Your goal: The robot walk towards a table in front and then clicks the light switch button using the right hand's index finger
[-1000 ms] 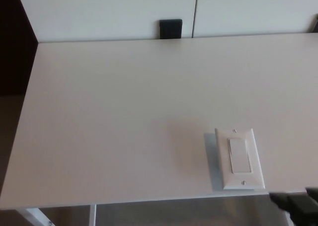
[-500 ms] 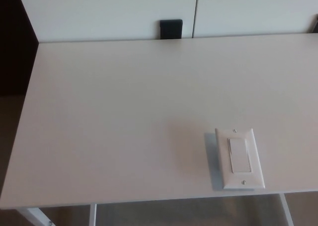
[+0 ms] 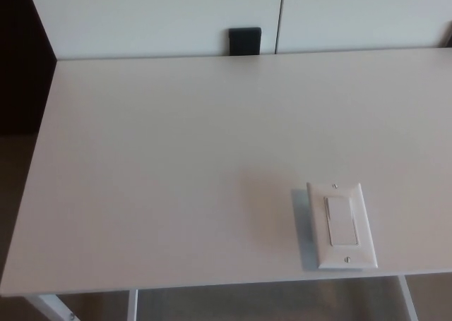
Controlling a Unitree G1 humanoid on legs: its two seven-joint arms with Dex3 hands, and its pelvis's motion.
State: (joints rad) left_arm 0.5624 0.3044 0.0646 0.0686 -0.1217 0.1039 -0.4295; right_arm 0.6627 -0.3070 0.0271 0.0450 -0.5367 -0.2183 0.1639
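- Light switch (image 3: 341, 224) flat on tabletop (image 3: 176, 159), at five o'clock, unpressed.
- Right hand gone from the lower corner; neither hand visible, state impossible to tell.
- Reach apparently already over.

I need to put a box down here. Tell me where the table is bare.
Nearly all of the white table is bare: the whole left half and the far strip toward the black block at the back edge. Only the near right is taken, by the light switch close to the front edge.
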